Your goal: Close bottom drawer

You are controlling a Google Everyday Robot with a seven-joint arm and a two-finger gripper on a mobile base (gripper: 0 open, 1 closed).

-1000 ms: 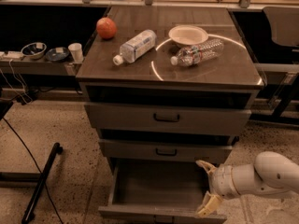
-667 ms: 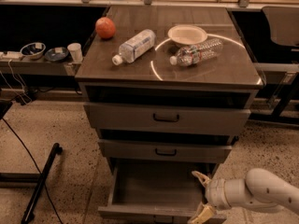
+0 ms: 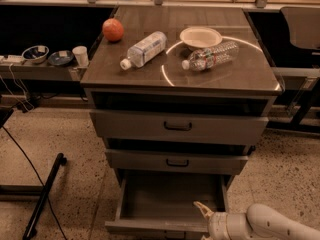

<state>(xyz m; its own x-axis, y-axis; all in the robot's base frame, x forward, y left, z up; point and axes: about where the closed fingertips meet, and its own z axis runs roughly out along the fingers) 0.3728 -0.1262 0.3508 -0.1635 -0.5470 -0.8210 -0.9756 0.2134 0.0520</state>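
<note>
Watching the feed remotely here. Far left, two bowls [image 3: 35, 53] and a small cup [image 3: 80, 55] are sitting on a side ledge, and a black pole [image 3: 44, 196] is lying on the floor. On the cabinet top [image 3: 250, 74] I'm seeing an orange ball [image 3: 113, 29], two plastic bottles lying on their sides [image 3: 144, 49] [image 3: 211, 56] and a paper bowl [image 3: 200, 37] just beside the right bottle. The upper two drawers are sitting nearly shut. The bottom drawer [image 3: 150, 227] is hanging pulled well out at the cabinet's base. The gripper [image 3: 206, 223] is hovering at its front right corner, fingers [image 3: 202, 208] spread apart, holding nothing.
</note>
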